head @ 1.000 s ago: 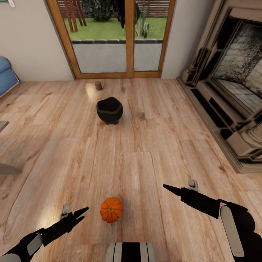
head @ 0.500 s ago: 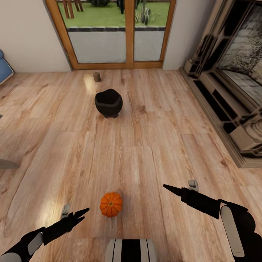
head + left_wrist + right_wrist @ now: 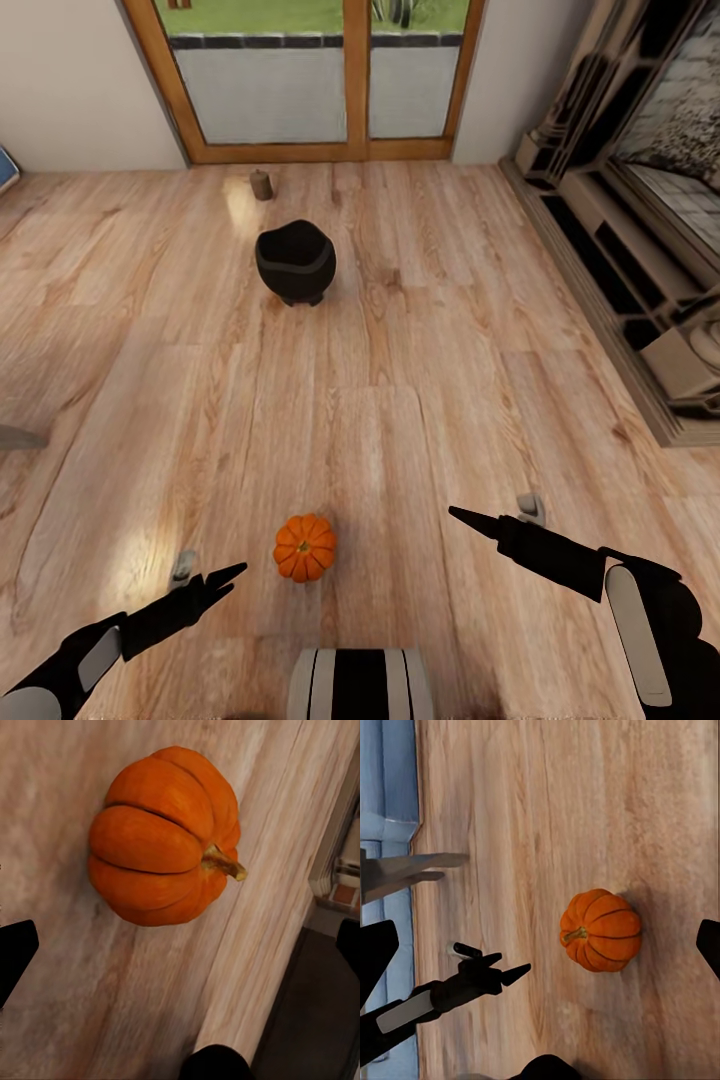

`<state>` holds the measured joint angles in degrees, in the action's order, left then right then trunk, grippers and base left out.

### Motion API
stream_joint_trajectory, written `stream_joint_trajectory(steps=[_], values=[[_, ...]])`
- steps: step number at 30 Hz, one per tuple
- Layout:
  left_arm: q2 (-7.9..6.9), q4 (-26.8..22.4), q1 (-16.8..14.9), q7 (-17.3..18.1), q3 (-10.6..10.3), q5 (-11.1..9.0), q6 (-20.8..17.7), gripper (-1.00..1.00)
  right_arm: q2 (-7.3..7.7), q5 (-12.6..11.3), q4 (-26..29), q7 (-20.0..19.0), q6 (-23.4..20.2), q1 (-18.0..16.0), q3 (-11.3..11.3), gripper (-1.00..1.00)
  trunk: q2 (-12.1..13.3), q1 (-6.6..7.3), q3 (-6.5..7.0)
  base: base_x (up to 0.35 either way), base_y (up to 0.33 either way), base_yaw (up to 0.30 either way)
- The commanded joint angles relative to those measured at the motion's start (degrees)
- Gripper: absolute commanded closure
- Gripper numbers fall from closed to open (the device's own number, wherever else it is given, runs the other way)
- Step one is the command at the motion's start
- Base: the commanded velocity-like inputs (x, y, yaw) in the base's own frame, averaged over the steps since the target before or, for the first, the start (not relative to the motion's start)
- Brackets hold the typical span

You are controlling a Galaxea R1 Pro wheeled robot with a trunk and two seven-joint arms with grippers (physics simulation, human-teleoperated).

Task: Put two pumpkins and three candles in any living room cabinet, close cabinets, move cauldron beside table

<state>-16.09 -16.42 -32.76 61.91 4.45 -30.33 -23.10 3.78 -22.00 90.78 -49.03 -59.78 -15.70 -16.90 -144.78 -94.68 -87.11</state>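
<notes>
Camera tilted down; pumpkin (image 3: 305, 547) sits nearer the arms.
Left tool (image 3: 226, 578) and right tool (image 3: 462, 517) hover apart from it, holding nothing; their spread cannot be told.

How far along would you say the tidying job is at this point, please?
Nothing looks done yet. A pumpkin sits on the wooden floor between the left gripper and right gripper, and neither holds anything. The cauldron stands on open floor farther ahead, with one candle beyond it near the glass door. Storing the pumpkin and candle and moving the cauldron remain.
</notes>
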Motion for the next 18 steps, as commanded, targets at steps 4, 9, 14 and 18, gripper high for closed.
stream_joint_trajectory(steps=[4, 9, 14, 18], values=[[0.01, -0.61, -0.02, 0.14, 0.13, -0.10, -0.49, -1.00, 0.00, 0.21, 0.01, -0.36, -0.22, -0.03, 0.00, -1.00, -0.07, -0.09, -0.92, 0.000, 0.000, 0.000], [0.04, -0.81, -0.02, 0.14, 0.12, -0.09, -0.45, -1.00, 0.00, 0.21, 0.01, -0.36, -0.22, -0.03, 0.02, -1.00, -0.13, -0.22, -2.03, 0.000, 0.000, 0.000], [0.08, -0.81, -0.02, 0.12, 0.12, -0.08, -0.38, -1.00, 0.00, 0.21, 0.01, -0.36, -0.22, -0.03, 0.02, -1.00, -0.20, -0.35, -3.14, 0.000, 0.000, 0.000], [0.09, -0.81, -0.02, 0.12, 0.12, -0.08, -0.37, -1.00, 0.00, 0.21, 0.01, -0.36, -0.22, -0.03, 0.02, -1.00, -0.25, -0.45, -4.03, 0.000, 0.000, 0.000]])
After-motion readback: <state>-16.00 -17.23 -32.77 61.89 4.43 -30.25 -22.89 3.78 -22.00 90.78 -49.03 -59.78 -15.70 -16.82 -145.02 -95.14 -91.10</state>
